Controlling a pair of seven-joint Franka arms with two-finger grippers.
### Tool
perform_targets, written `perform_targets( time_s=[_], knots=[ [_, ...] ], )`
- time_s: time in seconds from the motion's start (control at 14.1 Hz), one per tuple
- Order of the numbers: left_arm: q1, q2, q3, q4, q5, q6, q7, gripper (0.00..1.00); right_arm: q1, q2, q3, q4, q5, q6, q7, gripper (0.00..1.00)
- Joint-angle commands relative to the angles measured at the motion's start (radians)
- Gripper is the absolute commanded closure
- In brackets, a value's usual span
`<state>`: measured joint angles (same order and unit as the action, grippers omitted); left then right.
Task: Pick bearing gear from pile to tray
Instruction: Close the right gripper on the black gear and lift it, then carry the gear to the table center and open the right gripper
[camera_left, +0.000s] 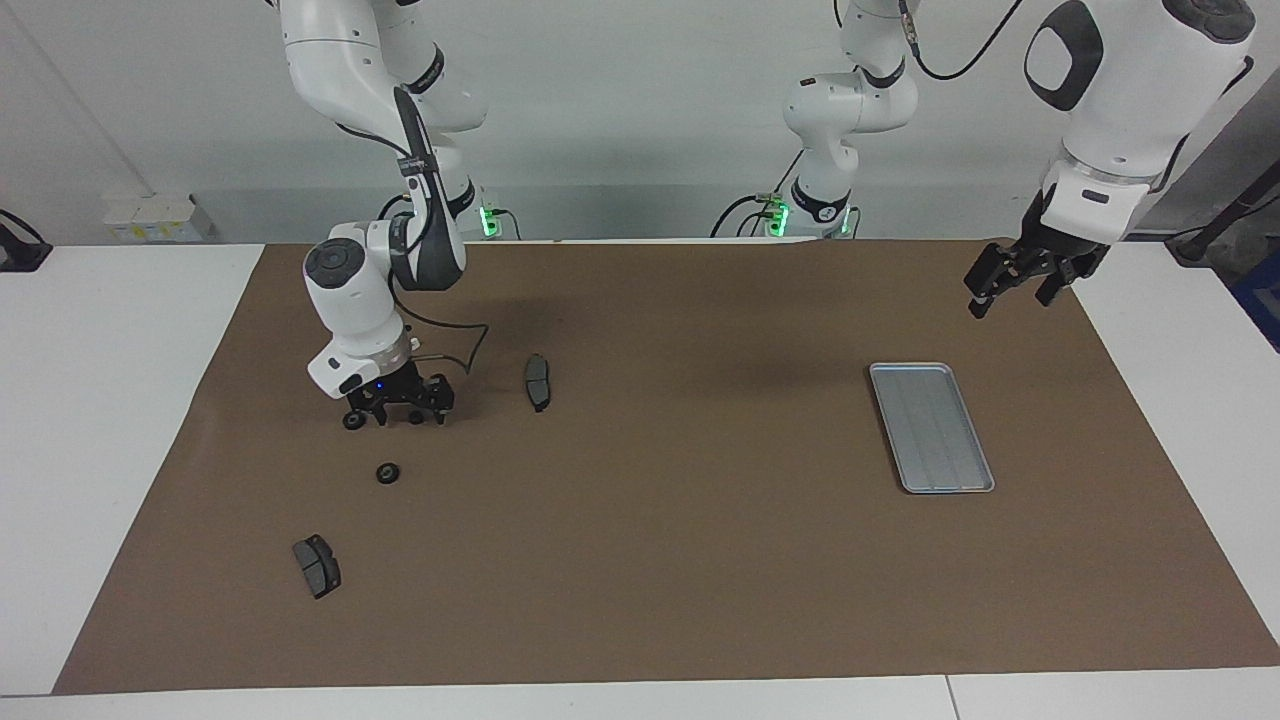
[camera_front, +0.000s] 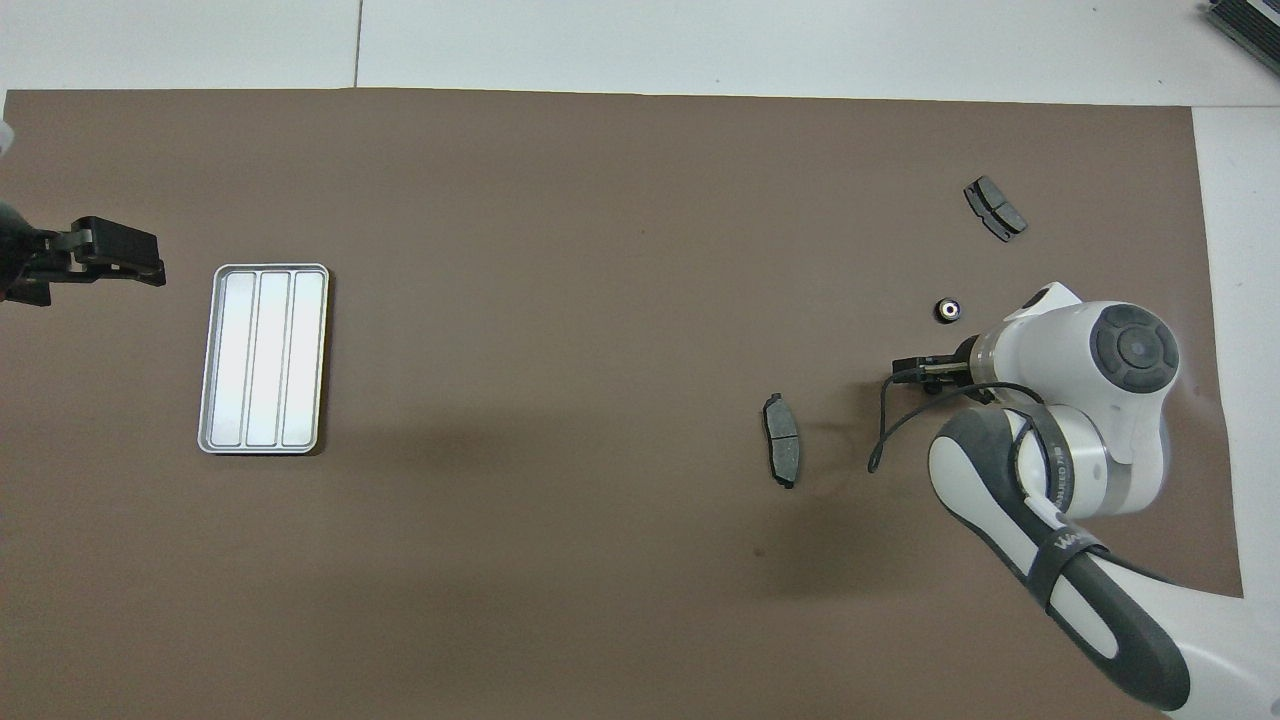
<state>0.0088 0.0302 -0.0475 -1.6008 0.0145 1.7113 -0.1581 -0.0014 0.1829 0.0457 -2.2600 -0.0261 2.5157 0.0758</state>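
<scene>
Three small black bearing gears lie on the brown mat at the right arm's end. My right gripper (camera_left: 411, 418) is down at the mat, open, with one gear (camera_left: 416, 417) between its fingers. A second gear (camera_left: 352, 421) lies just outside them. The third gear (camera_left: 388, 473) (camera_front: 946, 310) lies alone, farther from the robots. In the overhead view the right arm partly covers the gear under the right gripper (camera_front: 912, 372). The silver tray (camera_left: 930, 427) (camera_front: 262, 358) sits at the left arm's end. My left gripper (camera_left: 1008, 298) (camera_front: 150, 265) waits open in the air beside the tray, holding nothing.
One dark brake pad (camera_left: 538, 381) (camera_front: 782, 452) lies beside the right gripper toward the table's middle. Another brake pad (camera_left: 317, 565) (camera_front: 995, 208) lies farthest from the robots. The mat (camera_left: 680, 560) ends short of the white table edges.
</scene>
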Motion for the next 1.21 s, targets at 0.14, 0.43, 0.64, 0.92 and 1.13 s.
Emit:
perform_targets(
  time_s=[0.14,0.43,0.64,0.92,1.13],
  knots=[
    [0.005,-0.032,-0.005,-0.042,0.004,0.005,0.015,0.00,0.012,-0.003,0.002,-0.018,0.018,0.026,-0.033,0.62],
    [0.008,-0.042,-0.005,-0.062,0.004,0.019,0.015,0.00,0.015,-0.003,0.002,-0.012,0.018,0.025,-0.034,0.99],
    [0.008,-0.044,-0.005,-0.071,0.004,0.024,0.015,0.00,0.017,-0.022,0.011,0.011,0.018,0.014,-0.028,1.00],
    [0.010,-0.044,-0.005,-0.073,0.004,0.036,0.015,0.00,0.085,-0.043,0.013,0.060,0.018,-0.026,0.057,1.00],
    [0.010,-0.053,-0.005,-0.094,0.004,0.060,0.015,0.00,0.171,-0.031,0.013,0.094,0.018,-0.028,0.203,1.00]
  ],
)
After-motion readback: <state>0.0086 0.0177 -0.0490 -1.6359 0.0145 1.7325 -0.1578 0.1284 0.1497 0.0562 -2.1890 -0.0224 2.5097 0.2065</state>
